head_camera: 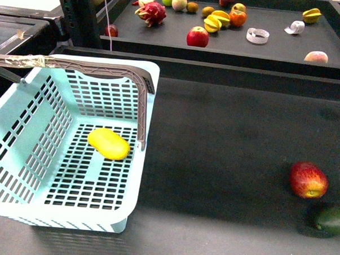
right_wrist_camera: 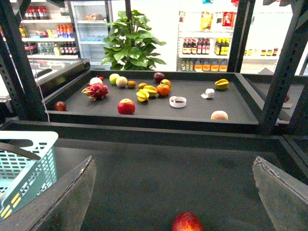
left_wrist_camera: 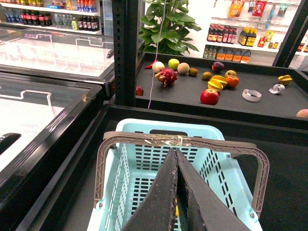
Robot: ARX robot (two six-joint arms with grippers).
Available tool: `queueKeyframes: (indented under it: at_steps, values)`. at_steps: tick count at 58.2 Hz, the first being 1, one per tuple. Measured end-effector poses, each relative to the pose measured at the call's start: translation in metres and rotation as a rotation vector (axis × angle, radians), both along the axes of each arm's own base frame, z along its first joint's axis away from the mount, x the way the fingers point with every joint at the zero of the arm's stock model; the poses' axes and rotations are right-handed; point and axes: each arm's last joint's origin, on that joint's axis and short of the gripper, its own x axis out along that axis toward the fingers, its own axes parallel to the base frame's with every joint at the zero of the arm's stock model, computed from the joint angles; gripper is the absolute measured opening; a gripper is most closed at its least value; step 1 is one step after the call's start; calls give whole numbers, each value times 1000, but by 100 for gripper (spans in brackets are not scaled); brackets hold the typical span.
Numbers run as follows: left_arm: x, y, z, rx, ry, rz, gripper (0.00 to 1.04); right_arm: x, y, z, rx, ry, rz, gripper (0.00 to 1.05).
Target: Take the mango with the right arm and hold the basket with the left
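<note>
Mango [head_camera: 109, 143] already lying on basket [head_camera: 70, 213] floor, long axis slanted; left fingers [left_wrist_camera: 176, 159] pressed together above it; right fingers [right_wrist_camera: 67, 202] spread wide, parked over red apple [right_wrist_camera: 186, 222], so job judged pretty much done.

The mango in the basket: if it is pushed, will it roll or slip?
The mango looks smooth and oval, so it would probably roll sideways, wobbling rather than straight. The basket floor is slotted, which may slow it. Its glossy skin could slip between fingers.
</note>
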Motion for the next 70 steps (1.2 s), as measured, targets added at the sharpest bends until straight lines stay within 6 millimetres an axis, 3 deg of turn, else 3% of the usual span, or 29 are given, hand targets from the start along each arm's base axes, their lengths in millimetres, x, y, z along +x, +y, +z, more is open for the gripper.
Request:
queueKeyframes:
  at_steps: [57, 70]
  values:
    - [-38, 0, 0, 7, 0, -1, 2, 0, 0, 0, 0, 0, 0, 97]
    - [-39, 0, 0, 7, -6, -1, 2, 0, 0, 0, 0, 0, 0, 97]
